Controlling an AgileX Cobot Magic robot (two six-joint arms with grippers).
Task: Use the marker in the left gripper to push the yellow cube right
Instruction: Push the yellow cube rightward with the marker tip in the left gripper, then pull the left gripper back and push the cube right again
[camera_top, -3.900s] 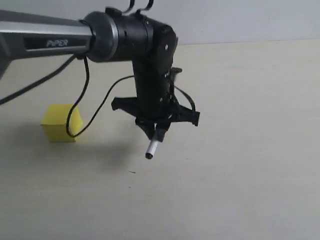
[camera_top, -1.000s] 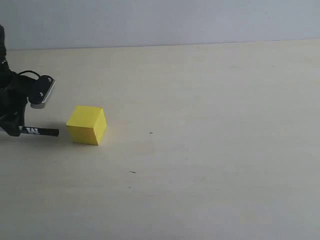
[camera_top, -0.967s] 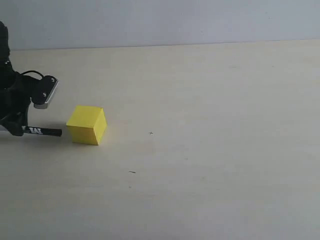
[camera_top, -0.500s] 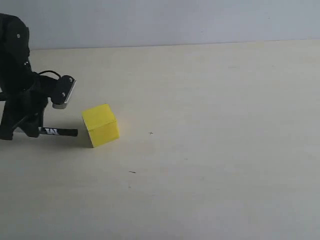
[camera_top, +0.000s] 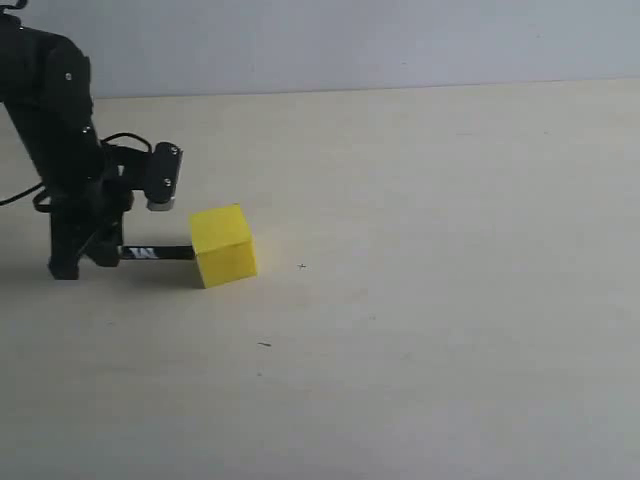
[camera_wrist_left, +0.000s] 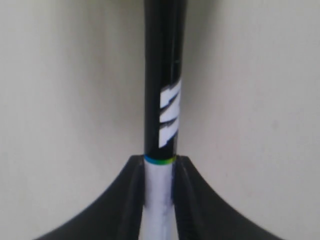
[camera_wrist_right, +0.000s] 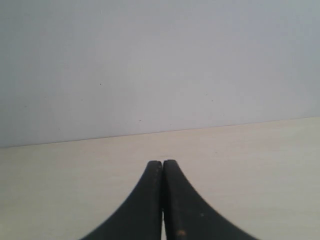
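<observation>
Now: black left tool (camera_top: 112, 252) clamps slim white-black marker (camera_top: 160, 253), tip against small bright yellow cube (camera_top: 224, 245) on beige counter (camera_top: 430, 320), left part. Push apparently begun; rightward travel left to do; right tool (camera_wrist_right: 162, 164) closed, empty.

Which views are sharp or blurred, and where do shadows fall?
Exterior view: fairly sharp, even light, faint shadows under the yellow cube and left gripper. Left wrist view: the marker is close and blurred, soft shadows beside it. Right wrist view: the right gripper is dark, slightly soft.
</observation>
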